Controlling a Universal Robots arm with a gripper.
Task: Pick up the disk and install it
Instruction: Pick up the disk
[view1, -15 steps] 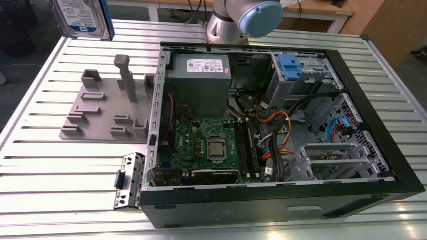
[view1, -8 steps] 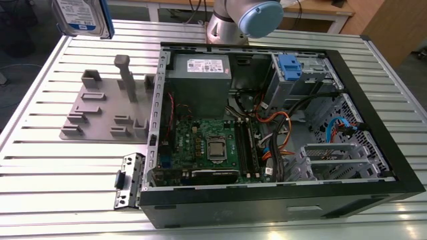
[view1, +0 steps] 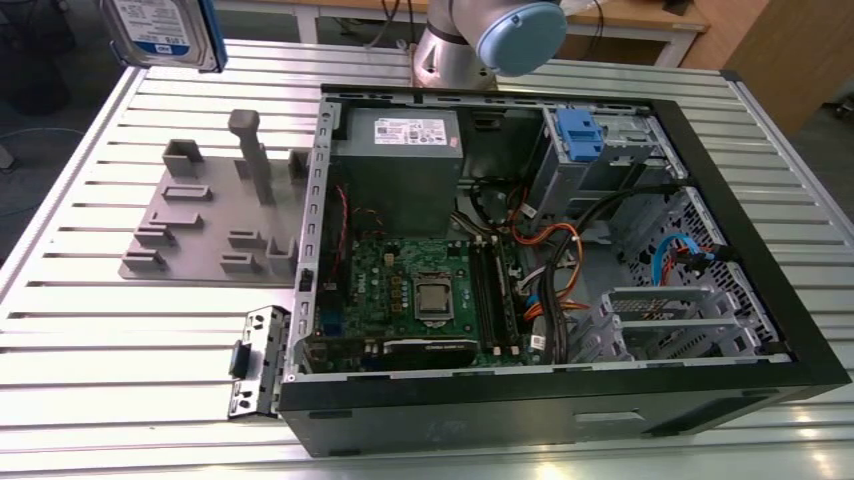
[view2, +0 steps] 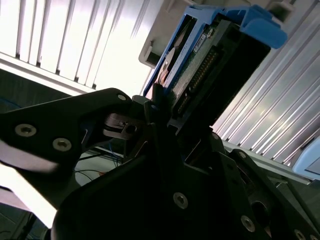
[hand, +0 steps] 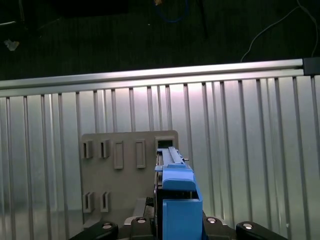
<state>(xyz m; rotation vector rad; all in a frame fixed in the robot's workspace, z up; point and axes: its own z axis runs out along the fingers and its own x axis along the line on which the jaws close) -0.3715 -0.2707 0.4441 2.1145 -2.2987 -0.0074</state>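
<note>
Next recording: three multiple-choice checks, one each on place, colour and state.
1. Where is the disk? A) in the drive cage B) held in the air outside the computer case C) on the motherboard
2. Its bracket is: A) blue B) red C) green
3. The gripper is: A) open and empty B) shut on a cable C) shut on the disk
1 B: it hangs at the exterior view's left. 2 A: blue in both wrist views. 3 C: it clamps the disk's end in the second wrist view.

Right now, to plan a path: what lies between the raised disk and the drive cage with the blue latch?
In the exterior view, the case wall and the grey power supply lie between disk and drive cage.
</note>
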